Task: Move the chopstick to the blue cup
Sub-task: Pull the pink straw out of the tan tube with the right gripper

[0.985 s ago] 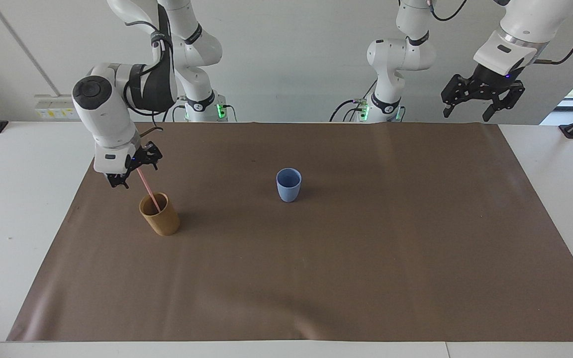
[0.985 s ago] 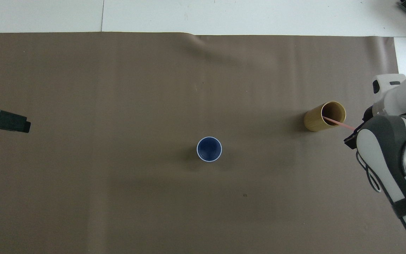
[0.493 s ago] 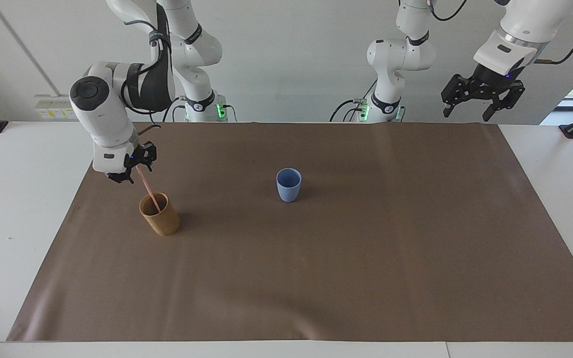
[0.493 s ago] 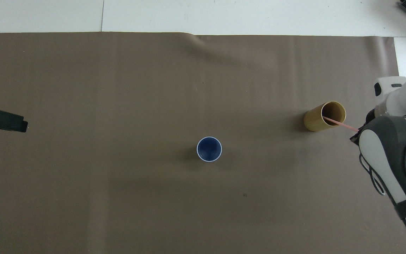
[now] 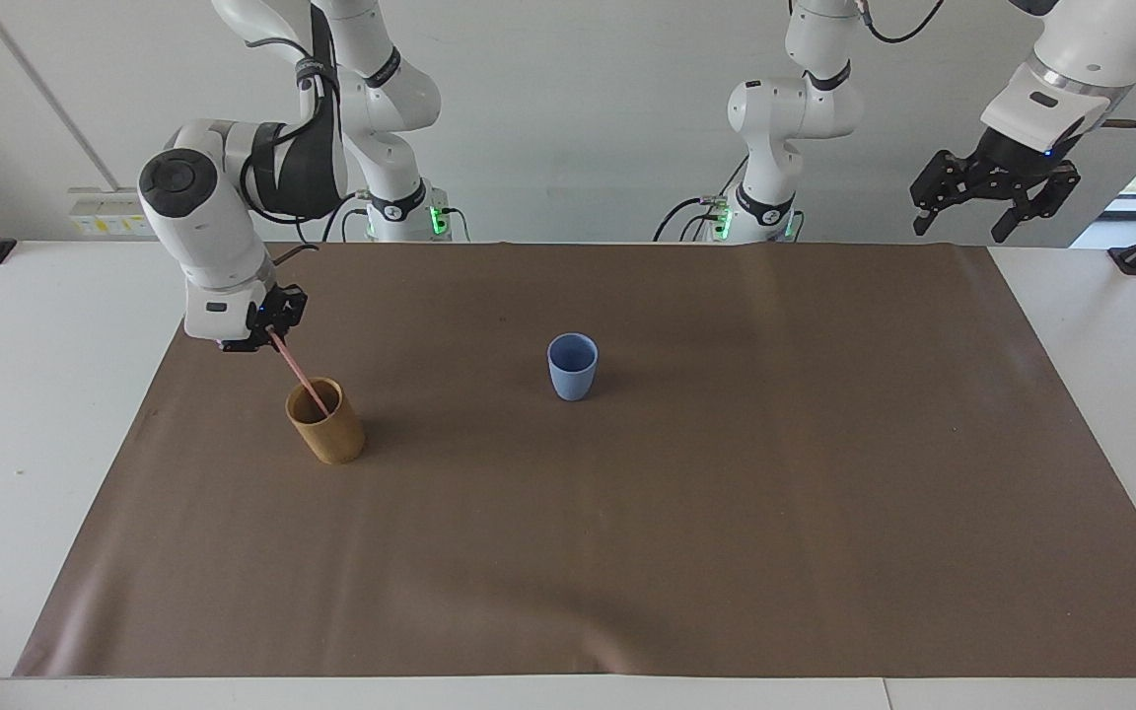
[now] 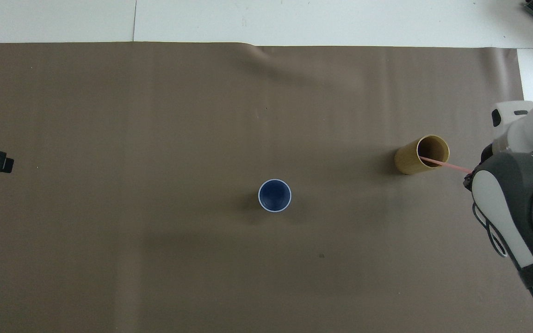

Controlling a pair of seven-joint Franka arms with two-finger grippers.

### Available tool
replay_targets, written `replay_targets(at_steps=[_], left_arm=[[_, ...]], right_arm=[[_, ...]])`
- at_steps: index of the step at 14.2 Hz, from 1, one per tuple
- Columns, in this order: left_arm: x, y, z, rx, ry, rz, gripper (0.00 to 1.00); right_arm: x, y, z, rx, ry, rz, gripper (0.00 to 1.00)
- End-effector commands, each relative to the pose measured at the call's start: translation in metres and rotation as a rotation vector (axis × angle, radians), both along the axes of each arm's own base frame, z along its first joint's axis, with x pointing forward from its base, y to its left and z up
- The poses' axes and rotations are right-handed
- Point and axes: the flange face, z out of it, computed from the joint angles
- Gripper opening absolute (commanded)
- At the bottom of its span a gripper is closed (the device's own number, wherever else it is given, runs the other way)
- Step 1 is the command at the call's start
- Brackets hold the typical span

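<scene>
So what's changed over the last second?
The right end effector closed on the upper end of the chopstick, whose lower end is in the tan cup; that cup shifted slightly toward the blue cup. The left end effector, open, drew outward. The blue cup stayed put.
</scene>
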Motion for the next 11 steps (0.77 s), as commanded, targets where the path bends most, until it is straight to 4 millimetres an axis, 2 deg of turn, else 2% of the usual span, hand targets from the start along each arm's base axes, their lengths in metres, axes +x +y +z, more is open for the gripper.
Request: replay_targets(at_steps=[1,3,6,9,10,11], left_arm=[[-0.006,0.003,0.000,0.020,0.007,-0.028,1.00],[-0.008,0.005,-0.001,0.018,0.014,-0.027,1.00],[-0.007,0.004,0.000,0.018,0.010,-0.021,1.00],[-0.007,0.004,0.000,0.018,0.009,-0.019,1.00],[-0.007,0.004,0.000,0.018,0.009,-0.021,1.00],[-0.007,0.004,0.000,0.018,0.009,-0.019,1.00]], right_arm=[[-0.003,-0.005,0.012,-0.016,0.016,0.005,0.00],[-0.003,-0.006,0.022,-0.017,0.017,-0.001,0.00],[-0.005,-0.009,0.056,-0.022,0.025,-0.034,0.00],[-0.014,-0.014,0.109,-0.026,0.042,-0.065,0.00],[-0.021,-0.014,0.132,-0.028,0.046,-0.071,0.00],[-0.028,-0.013,0.145,-0.030,0.059,-0.076,0.00]])
